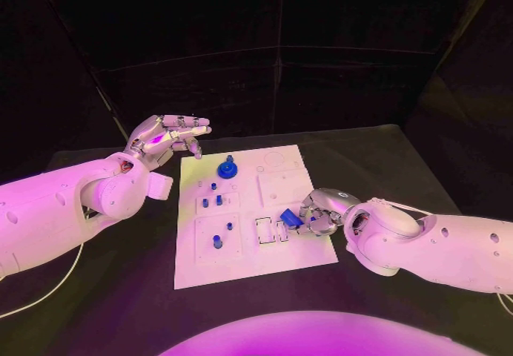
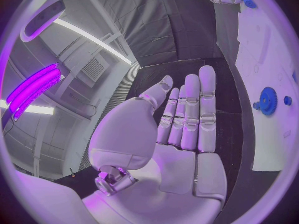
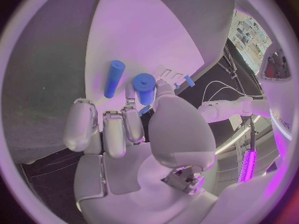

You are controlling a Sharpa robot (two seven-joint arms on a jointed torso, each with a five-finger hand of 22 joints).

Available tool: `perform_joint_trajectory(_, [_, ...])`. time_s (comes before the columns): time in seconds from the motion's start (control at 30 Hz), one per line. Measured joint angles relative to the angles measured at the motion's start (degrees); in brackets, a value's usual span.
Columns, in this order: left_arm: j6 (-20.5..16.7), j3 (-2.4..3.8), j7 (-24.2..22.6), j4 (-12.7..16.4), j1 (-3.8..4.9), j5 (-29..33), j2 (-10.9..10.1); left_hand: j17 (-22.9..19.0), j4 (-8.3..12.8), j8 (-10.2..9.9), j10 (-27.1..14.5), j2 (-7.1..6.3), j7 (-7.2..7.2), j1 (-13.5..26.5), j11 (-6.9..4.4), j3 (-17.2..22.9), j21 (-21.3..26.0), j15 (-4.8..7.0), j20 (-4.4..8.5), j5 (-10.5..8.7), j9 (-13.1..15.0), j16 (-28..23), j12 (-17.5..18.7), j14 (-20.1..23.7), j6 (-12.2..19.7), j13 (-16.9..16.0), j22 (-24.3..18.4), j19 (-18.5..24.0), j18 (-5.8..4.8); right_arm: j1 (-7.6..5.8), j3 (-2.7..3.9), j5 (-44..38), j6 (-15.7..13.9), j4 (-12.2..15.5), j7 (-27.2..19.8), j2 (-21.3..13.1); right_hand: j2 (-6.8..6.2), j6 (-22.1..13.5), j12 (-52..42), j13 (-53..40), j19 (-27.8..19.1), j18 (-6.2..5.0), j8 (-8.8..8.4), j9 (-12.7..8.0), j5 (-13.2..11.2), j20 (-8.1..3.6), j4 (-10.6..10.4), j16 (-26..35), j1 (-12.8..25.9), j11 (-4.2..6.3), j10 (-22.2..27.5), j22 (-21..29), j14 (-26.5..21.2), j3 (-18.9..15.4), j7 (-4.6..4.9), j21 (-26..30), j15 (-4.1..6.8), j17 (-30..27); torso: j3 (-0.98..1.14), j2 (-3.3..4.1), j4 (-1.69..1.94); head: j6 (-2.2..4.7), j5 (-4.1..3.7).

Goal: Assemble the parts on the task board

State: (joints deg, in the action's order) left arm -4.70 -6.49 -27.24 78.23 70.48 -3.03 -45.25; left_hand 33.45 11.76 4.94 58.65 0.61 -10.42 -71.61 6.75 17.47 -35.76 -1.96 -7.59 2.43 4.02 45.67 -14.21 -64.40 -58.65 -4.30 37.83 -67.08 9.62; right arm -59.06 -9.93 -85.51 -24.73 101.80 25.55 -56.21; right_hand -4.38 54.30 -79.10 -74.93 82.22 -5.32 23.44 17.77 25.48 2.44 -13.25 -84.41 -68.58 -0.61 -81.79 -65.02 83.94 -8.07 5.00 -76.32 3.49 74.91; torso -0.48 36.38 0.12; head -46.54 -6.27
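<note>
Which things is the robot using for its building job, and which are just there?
For the job:
task board
blue gear standing on the board
blue cylinder pinched in the right hand
blue rod lying on the board

Just there:
black table
left hand, holding nothing

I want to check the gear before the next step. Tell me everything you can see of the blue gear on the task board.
The blue gear is a round, toothed wheel, plastic by its look, with a raised hub or peg at its centre. It sits flat on the white task board, near the far edge on the robot's left side. The left wrist view shows its teeth clearly. Nothing touches it; the left hand hovers open, off the board's far left corner.
</note>
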Motion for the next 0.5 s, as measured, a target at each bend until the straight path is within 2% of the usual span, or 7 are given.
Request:
perform_joint_trajectory(0.17, [0.02, -0.01, 0.02, 0.01, 0.0, 0.0, -0.03, 0.0, 0.0, 0.0, 0.0, 0.0, 0.0, 0.0, 0.0, 0.0, 0.0, 0.0, 0.0, 0.0, 0.0, 0.0, 0.0, 0.0, 0.0, 0.0, 0.0, 0.0, 0.0, 0.34, -0.25, 0.04, -1.09, 1.08, -0.36, -0.85, 1.02, 0.05, 0.0, 0.0, 0.22, 0.0, 0.77, 0.12, 2.31, -0.23, 0.0, -0.61, -1.07, 0.33, -0.33, -0.94, 0.0, 0.0, -0.47, -0.62, 0.0, 0.0, 0.0, -0.05, -0.07, -0.06, 0.1])
perform_joint_trajectory(0.3, [0.03, -0.01, 0.02, -0.01, 0.0, 0.0, -0.01, 0.0, 0.0, 0.0, 0.0, 0.0, 0.0, 0.0, 0.0, 0.0, 0.0, 0.0, 0.0, 0.0, 0.0, 0.0, 0.0, 0.0, 0.0, 0.0, 0.0, 0.0, 0.0, 0.61, -0.49, 0.54, -2.31, 2.45, -1.05, -1.96, 1.32, 0.62, -0.48, 0.0, 0.41, 0.0, 0.96, 0.43, 3.57, -0.41, -0.01, -0.63, -1.95, 0.72, -0.72, -1.67, 0.07, -0.02, -0.81, -1.07, 0.34, 0.0, 0.01, -0.08, -0.08, -0.02, 0.11])
perform_joint_trajectory(0.4, [0.04, -0.01, 0.03, -0.04, 0.0, 0.0, 0.03, 0.0, 0.0, 0.0, 0.0, 0.0, 0.0, 0.0, 0.0, 0.0, 0.0, 0.0, 0.0, 0.0, 0.0, 0.0, 0.0, 0.0, 0.0, 0.0, 0.0, 0.0, 0.0, 0.65, -0.5, 1.31, -4.08, 3.58, -2.07, -2.91, 1.48, 0.8, -0.48, 0.0, 0.61, 0.0, 0.97, 0.51, 3.64, -0.61, -0.05, -0.91, -2.11, 0.72, -0.72, -2.0, 0.0, 0.01, -0.66, -1.27, 0.41, 0.0, 0.01, -0.12, -0.07, -0.02, 0.11])
perform_joint_trajectory(0.5, [0.05, -0.01, 0.04, -0.09, 0.0, 0.0, 0.04, 0.01, 0.0, 0.0, 0.0, 0.0, 0.0, 0.0, 0.0, 0.0, 0.0, 0.0, 0.0, 0.0, 0.0, 0.0, 0.0, 0.0, 0.0, 0.0, 0.0, 0.0, 0.0, 0.62, -0.47, 2.27, -6.02, 4.49, -3.39, -3.32, 1.85, 1.12, -0.75, 0.0, 0.73, 0.0, 0.95, 0.52, 4.39, -0.73, -0.24, -0.91, -2.49, 1.03, -1.03, -2.37, 0.0, 0.1, -0.98, -1.4, 0.41, 0.0, 0.01, -0.13, -0.01, -0.02, 0.15])
